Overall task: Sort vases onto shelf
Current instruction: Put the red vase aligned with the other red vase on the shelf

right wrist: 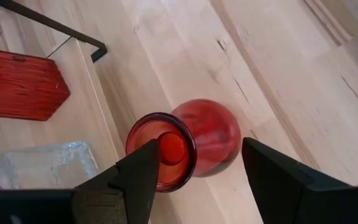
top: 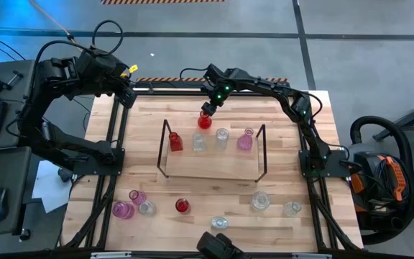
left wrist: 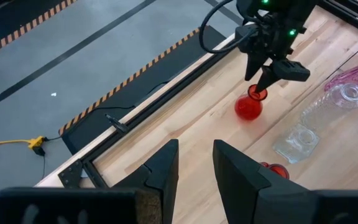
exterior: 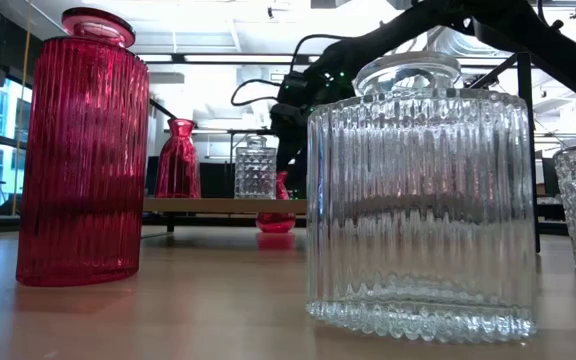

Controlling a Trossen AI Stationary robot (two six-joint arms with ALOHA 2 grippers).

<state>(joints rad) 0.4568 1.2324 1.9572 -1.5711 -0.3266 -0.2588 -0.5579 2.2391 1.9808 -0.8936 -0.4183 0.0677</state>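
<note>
From above, we see the right gripper [top: 205,110] reaching over the far middle of the bench [top: 286,216], right above a round red vase [top: 204,121] that stands just behind the shelf [top: 210,171]. On the shelf stand four vases in a row: a red ribbed one [top: 175,142], two clear ones [top: 199,142] [top: 222,137] and a pink one [top: 245,139]. The left gripper [top: 126,92] waits at the far left corner of the bench. Along the near edge stand the unsorted vases: two pink [top: 123,210] [top: 137,196], a clear one [top: 147,208], a small red one [top: 182,206] and three more clear ones [top: 220,223] [top: 260,201] [top: 292,209].

In the low view, a tall red ribbed bottle [exterior: 86,150] and a wide clear ribbed bottle [exterior: 420,195] fill the foreground. Behind them we see the shelf board [exterior: 218,205] carrying a red vase [exterior: 177,160] and a clear cut vase [exterior: 255,168], and the round red vase [exterior: 276,218] on the bench beyond, with the dark arm above it.

From the left wrist, we see that arm's own fingers [left wrist: 161,171] standing apart at a moderate gap, holding nothing. Farther off, the right gripper [left wrist: 261,78] is at the neck of the round red vase [left wrist: 248,107].

From the right wrist, the fingers [right wrist: 138,177] stand wide to either side of the round red vase [right wrist: 194,140], which stands upright; they do not touch it.
</note>
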